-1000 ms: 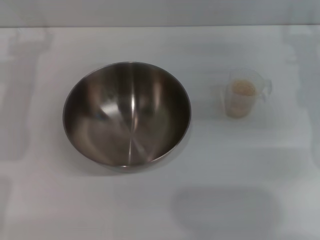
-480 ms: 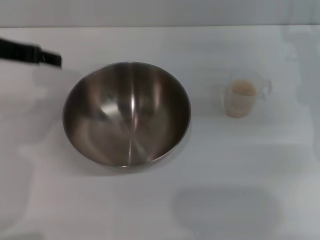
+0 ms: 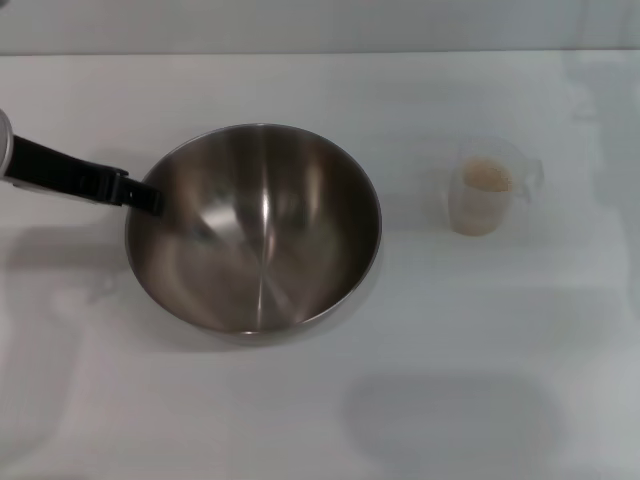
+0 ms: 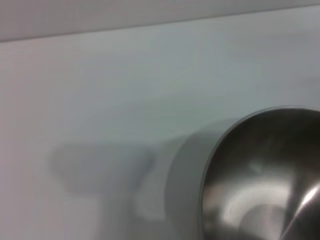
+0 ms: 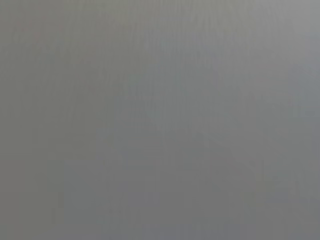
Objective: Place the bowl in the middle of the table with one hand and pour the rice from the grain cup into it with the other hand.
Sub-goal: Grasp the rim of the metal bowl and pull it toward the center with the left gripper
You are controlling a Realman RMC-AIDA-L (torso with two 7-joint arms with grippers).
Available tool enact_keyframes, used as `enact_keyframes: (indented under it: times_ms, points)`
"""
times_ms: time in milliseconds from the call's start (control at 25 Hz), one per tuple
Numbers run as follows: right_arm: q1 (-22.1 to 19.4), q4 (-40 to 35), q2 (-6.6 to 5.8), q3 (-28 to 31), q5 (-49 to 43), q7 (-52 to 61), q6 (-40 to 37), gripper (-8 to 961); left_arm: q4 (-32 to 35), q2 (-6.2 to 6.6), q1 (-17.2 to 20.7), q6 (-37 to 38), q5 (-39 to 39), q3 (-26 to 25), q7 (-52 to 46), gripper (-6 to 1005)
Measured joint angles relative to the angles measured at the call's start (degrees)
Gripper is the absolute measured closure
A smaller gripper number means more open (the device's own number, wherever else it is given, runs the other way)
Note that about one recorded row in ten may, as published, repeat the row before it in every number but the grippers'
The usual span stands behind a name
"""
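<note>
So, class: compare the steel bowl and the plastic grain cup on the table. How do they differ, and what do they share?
The bowl is shiny opaque steel; the grain cup is clear plastic. The bowl is far wider than the cup. The bowl is empty; the cup holds rice. The left end effector reaches the bowl's rim; nothing touches the cup. Both stand upright on the table.

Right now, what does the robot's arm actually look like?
Only the left gripper shows, in the head view: a slim, flat black bar with a small step near its tip, joined to a pale grey rounded part at the picture's edge. No cables or markings are visible. The right arm is out of view.
</note>
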Motion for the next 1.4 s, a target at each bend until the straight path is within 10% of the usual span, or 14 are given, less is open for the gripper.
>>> enact_keyframes:
  times_ms: [1080,1400]
  points:
    - [-0.25,0.18,0.10,0.00,-0.11,-0.03,-0.56,379,15.81,0.14,-3.68,8.23,-0.25,0.71,4.84,304]
    - [-0.24,0.01,0.18,0.00,-0.11,-0.03,-0.85,379,17.84,0.18,-4.40,8.69,-0.36,0.64,5.81,488]
